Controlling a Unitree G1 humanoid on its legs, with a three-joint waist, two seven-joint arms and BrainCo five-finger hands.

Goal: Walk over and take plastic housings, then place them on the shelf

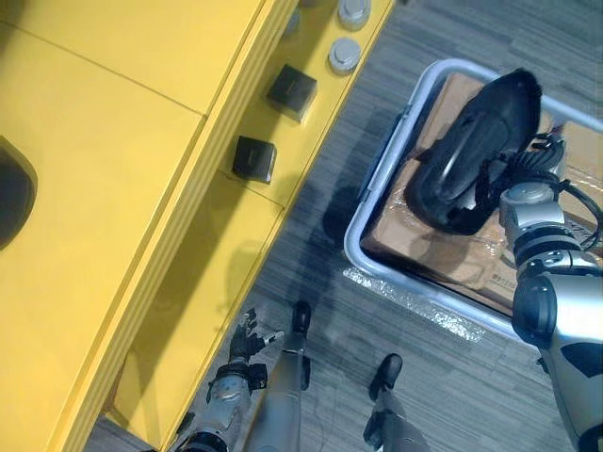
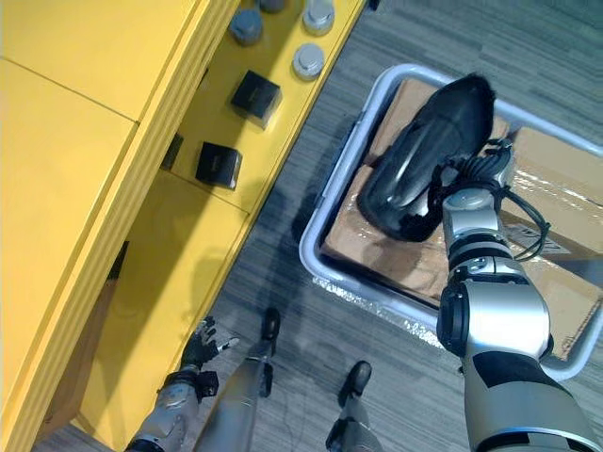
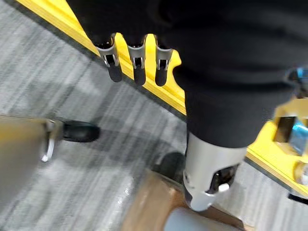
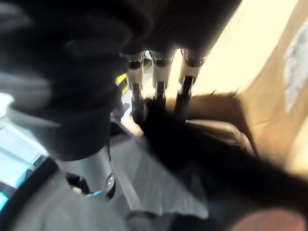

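Found right hand [image 2: 464, 181] at edge of black housing [image 2: 415, 160], in bin [image 2: 337, 169] over cardboard [image 2: 556, 160]; grip unreadable. Found left hand [image 1: 245, 339] open, low beside yellow shelf [image 1: 94, 141]. Feared slip on lift: bulky smooth shell, shallow edge hold.

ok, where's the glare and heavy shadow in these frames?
Left eye view: glare on the plastic film at the pale bin's rim, shadow across the yellow shelf's lower tier. Right wrist view: cardboard box washed bright behind the dark plastic housing.
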